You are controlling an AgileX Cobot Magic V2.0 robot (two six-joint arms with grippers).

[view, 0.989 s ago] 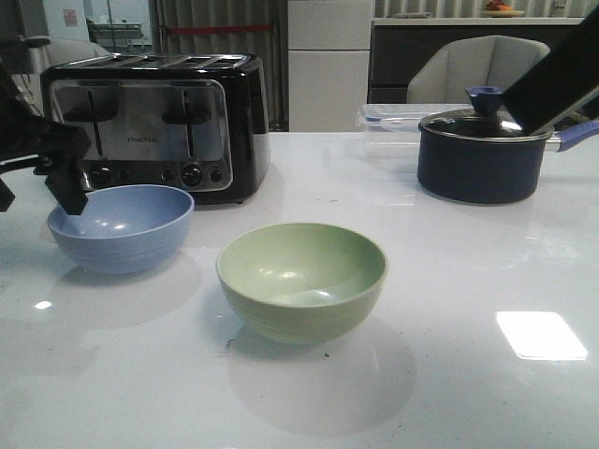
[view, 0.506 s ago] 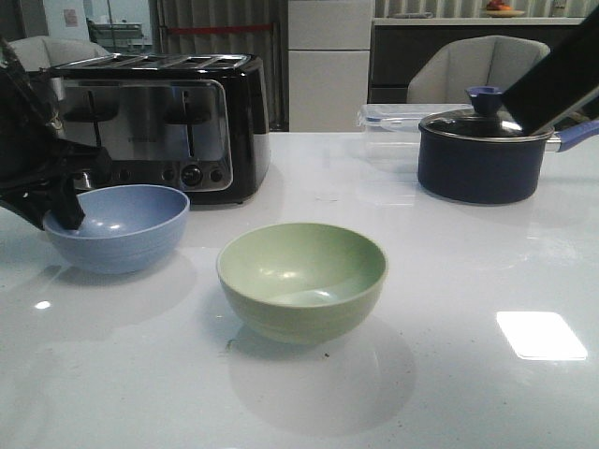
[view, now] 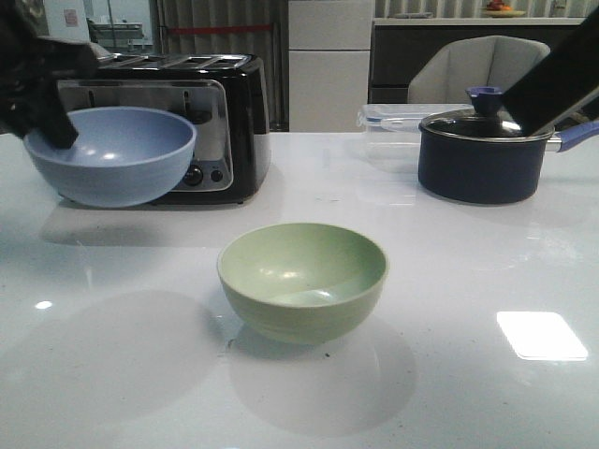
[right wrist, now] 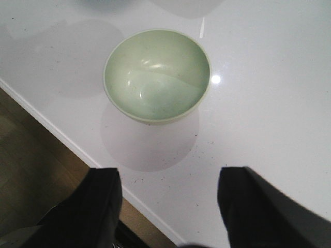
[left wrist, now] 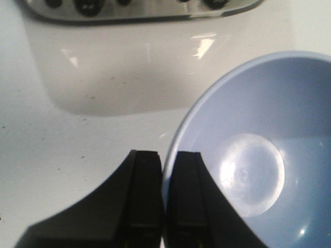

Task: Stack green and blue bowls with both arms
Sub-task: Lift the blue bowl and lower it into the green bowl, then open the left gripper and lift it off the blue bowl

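The blue bowl (view: 110, 154) hangs in the air at the far left, in front of the toaster. My left gripper (view: 49, 126) is shut on its left rim; in the left wrist view the fingers (left wrist: 145, 191) pinch the bowl's wall (left wrist: 258, 155), one inside, one outside. The green bowl (view: 302, 279) stands upright and empty on the white table at centre front; it also shows in the right wrist view (right wrist: 156, 75). My right gripper (right wrist: 168, 178) is open and empty, held high above the table's edge, apart from the green bowl. Both arms show in the front view.
A black and chrome toaster (view: 178, 122) stands at the back left, right behind the lifted bowl. A dark navy lidded pot (view: 482, 154) and a clear plastic box (view: 393, 126) stand at the back right. The table's edge (right wrist: 62, 134) with floor beyond shows in the right wrist view.
My left gripper closed on the blue bowl's rim and lifted it off the table, up and slightly left. The green bowl and right arm have not moved.
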